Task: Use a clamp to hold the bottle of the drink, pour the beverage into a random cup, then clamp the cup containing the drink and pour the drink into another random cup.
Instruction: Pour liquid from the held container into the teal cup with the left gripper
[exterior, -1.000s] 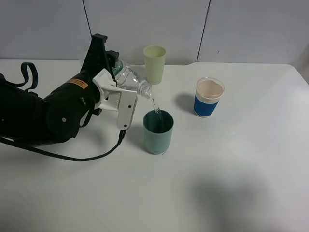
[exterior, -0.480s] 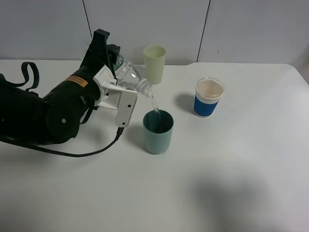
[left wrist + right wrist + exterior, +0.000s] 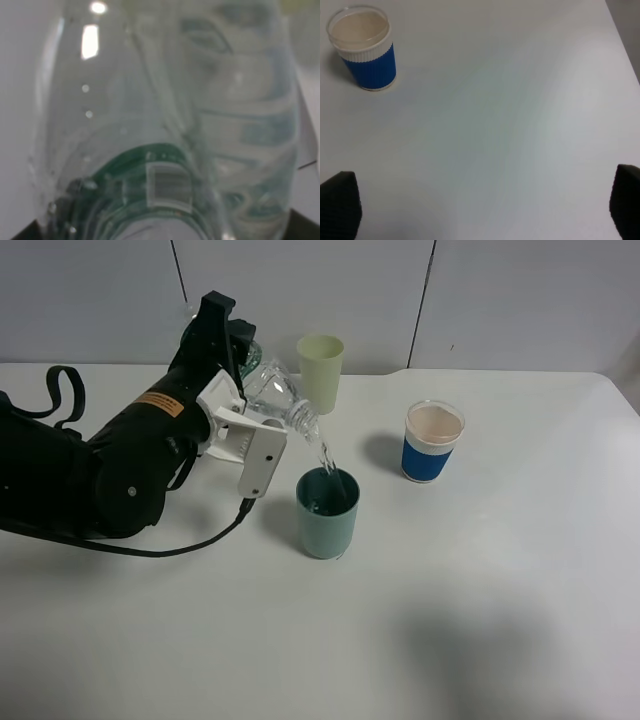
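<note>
The left clamp (image 3: 232,352) is closed tight on the bottle (image 3: 270,395), clear ribbed plastic with a green band, tipped mouth-down. A thin clear stream of beverage (image 3: 324,453) falls into the matte, straight-sided teal cup (image 3: 327,522) on the smooth white table (image 3: 480,600). The right clamp (image 3: 482,205) stands wide, holding nothing, near the ridged blue-banded cup (image 3: 366,50). Since a second ago the bottle has tilted more steeply.
</note>
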Motion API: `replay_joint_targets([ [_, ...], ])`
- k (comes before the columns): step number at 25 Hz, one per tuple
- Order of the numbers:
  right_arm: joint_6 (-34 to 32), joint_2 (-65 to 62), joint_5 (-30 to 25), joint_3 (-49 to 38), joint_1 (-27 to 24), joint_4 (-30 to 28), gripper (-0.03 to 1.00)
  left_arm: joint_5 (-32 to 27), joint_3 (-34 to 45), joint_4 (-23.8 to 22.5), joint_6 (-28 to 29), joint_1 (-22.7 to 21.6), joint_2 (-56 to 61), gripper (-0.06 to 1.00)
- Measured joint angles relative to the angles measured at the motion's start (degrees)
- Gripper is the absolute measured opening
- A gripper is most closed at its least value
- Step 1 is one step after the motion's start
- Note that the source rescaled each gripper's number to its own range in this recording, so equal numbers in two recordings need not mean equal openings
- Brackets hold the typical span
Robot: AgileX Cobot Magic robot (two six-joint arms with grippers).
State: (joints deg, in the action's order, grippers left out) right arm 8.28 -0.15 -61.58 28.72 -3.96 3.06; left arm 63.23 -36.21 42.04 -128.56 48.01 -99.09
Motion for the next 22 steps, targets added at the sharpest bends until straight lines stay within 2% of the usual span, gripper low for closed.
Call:
replay_joint_targets([
  [7, 0.0, 0.0, 0.0, 0.0, 0.0, 0.0, 1.0, 2.9, 0.0, -3.0, -0.4, 0.0, 0.0, 0.07],
  [22, 0.0, 0.0, 0.0, 0.0, 0.0, 0.0, 1.0, 4.9, 0.0, -8.0, -2.2, 0.0, 0.0, 0.07],
])
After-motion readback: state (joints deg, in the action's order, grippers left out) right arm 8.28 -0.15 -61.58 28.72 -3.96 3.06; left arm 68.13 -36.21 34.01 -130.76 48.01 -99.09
